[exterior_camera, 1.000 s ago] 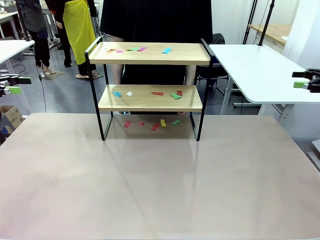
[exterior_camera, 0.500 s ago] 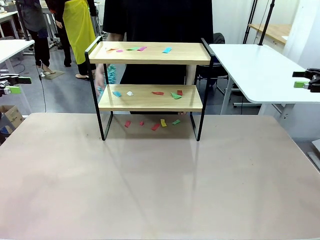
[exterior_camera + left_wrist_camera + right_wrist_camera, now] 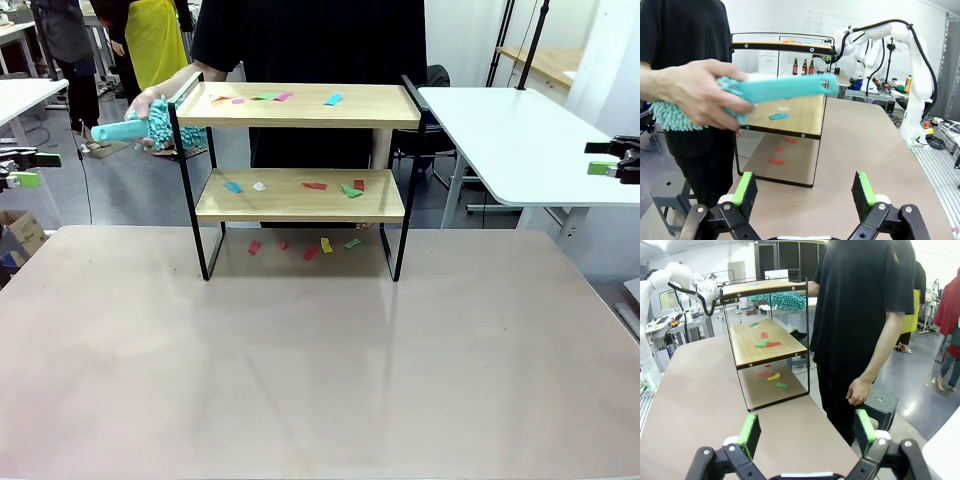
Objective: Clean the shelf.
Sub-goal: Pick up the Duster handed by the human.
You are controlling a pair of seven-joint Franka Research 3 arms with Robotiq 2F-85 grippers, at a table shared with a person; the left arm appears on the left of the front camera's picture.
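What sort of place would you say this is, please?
Most likely a robotics lab or workshop: a white robot arm is mounted at the table's edge, a plain white worktable stands alongside, and a black equipment stand rises behind it.

The shelf [image 3: 300,120] has two boards of light wood with a fine, matt grain, set in a thin black metal frame with a dull painted finish. The scraps [image 3: 350,191] lying on the boards and under them look like thin coloured paper, flat and matt. The duster [image 3: 785,87] has a smooth turquoise plastic handle with a slight gloss and a shaggy head of soft, nubby cloth. The worktop [image 3: 320,360] is a smooth pale beige surface with a faint sheen. The left claw [image 3: 805,186] and right claw [image 3: 807,430] are of hard black material, semi-matt, with bright green pads [image 3: 746,186] that look rubbery. The person's T-shirt [image 3: 320,40] is plain black matt cloth.
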